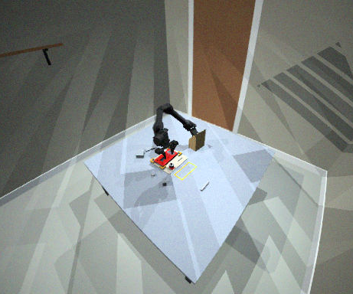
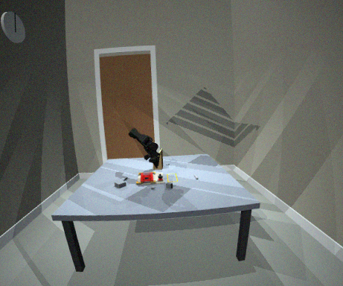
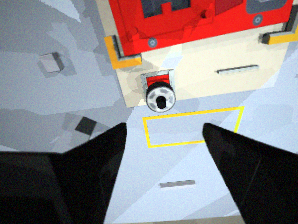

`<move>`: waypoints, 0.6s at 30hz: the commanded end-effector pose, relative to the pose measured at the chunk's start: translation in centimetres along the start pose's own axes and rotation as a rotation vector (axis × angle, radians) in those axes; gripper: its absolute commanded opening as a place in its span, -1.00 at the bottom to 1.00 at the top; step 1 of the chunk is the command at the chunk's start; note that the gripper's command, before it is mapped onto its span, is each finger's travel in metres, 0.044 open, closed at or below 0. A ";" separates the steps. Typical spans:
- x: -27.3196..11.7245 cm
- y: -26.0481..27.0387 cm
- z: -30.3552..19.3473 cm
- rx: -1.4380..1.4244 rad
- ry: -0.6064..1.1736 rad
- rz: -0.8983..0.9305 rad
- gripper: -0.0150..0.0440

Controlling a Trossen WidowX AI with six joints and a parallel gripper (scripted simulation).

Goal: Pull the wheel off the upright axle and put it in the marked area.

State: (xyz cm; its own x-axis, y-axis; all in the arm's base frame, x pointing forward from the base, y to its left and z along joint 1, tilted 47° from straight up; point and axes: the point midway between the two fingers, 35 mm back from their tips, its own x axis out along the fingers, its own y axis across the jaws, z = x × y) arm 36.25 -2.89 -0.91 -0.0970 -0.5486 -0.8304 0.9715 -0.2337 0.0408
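The wheel (image 3: 160,97) (image 1: 171,165) (image 2: 160,177) is white with a dark hub. It sits on the upright axle at the front edge of a beige board (image 3: 210,85) (image 1: 179,160), which also carries a red block (image 3: 200,20) (image 1: 166,157) (image 2: 146,177). The marked area is a yellow rectangle outline (image 3: 146,132) (image 1: 181,168) (image 2: 177,178) on the table just beside the wheel. My gripper (image 3: 164,128) (image 1: 171,149) (image 2: 153,161) is open and empty. It hangs above the board, and in the wrist view its fingers frame the wheel and the rectangle from well above.
A brown wedge-shaped panel (image 1: 197,140) (image 2: 160,160) stands behind the board. On the table lie a grey block (image 1: 139,155) (image 2: 120,184), a small dark cube (image 1: 164,184) (image 2: 169,185) (image 3: 85,125), a small grey cube (image 1: 153,174) (image 3: 50,63) and a grey bar (image 1: 204,186) (image 2: 196,177) (image 3: 177,184).
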 end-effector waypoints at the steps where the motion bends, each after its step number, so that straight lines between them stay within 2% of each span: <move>1: 1.5 -0.5 -2.0 -0.098 -0.155 -0.014 0.53; 4: 2.0 -0.6 -2.8 -0.138 -0.215 -0.013 0.53; 13: 2.1 -0.5 -2.4 -0.138 -0.215 -0.013 0.53; 18: 4.7 -0.3 -1.8 -0.138 -0.214 -0.013 0.53</move>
State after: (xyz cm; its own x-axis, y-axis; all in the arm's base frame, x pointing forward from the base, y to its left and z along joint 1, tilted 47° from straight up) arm 36.31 -2.60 -4.70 -0.1262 -0.7033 -0.6996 0.9900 -0.1338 -0.0441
